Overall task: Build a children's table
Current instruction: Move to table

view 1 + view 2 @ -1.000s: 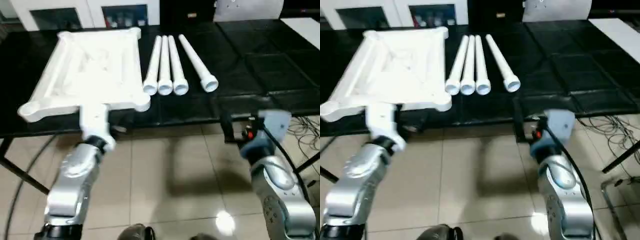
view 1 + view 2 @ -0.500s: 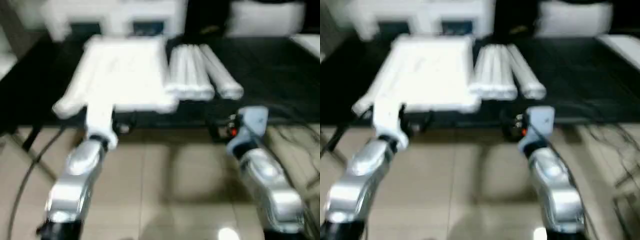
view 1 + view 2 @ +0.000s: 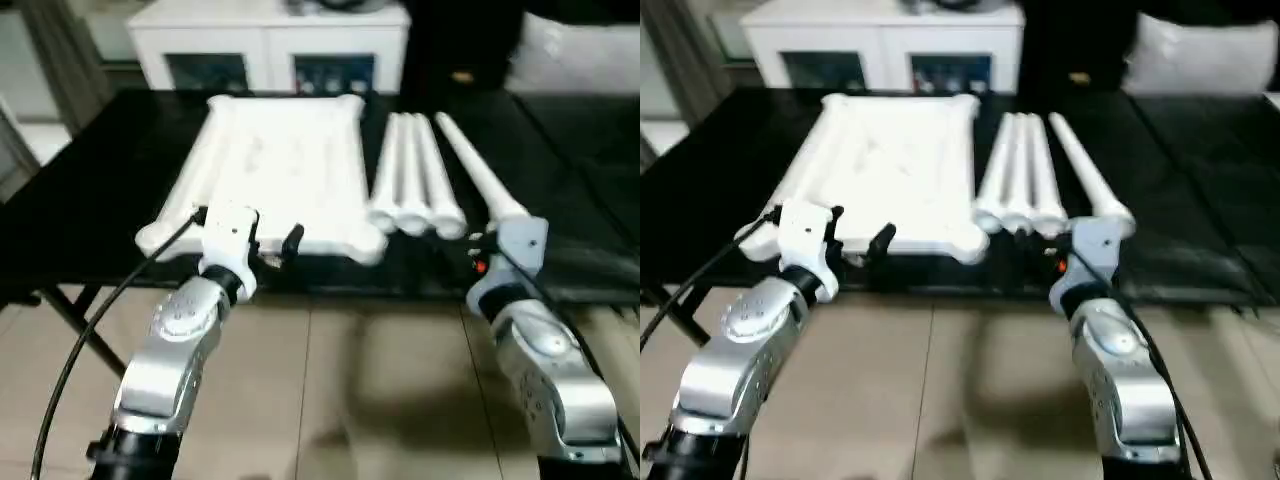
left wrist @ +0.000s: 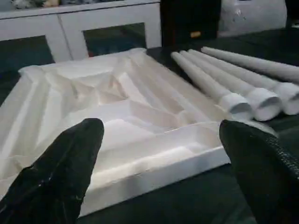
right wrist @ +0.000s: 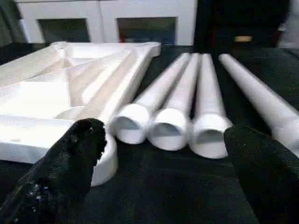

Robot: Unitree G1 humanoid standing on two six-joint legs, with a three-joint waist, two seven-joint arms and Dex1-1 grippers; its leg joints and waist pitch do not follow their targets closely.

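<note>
The children's table lies in parts on the black worktable. Its white square top (image 3: 285, 165) rests ribbed side up, round sockets at the corners. To its right lie three white legs (image 3: 412, 185) side by side, with a fourth leg (image 3: 480, 180) a little apart. My left gripper (image 3: 246, 230) is open at the top's near edge, its black fingers (image 4: 70, 163) spread before the edge and holding nothing. My right gripper (image 5: 163, 131) is open in front of the legs' wide ends, touching none of them.
The black worktable (image 3: 90, 200) runs wide to both sides, its front edge just ahead of my wrists. A white cabinet (image 3: 270, 45) stands behind it. Tiled floor lies below my forearms, and a black cable (image 3: 90, 340) hangs by the left arm.
The whole picture has shifted and tilted as the head camera moved. Against the top and legs, both wrists now sit further left and closer to the table's edge. Both grippers stay open.
</note>
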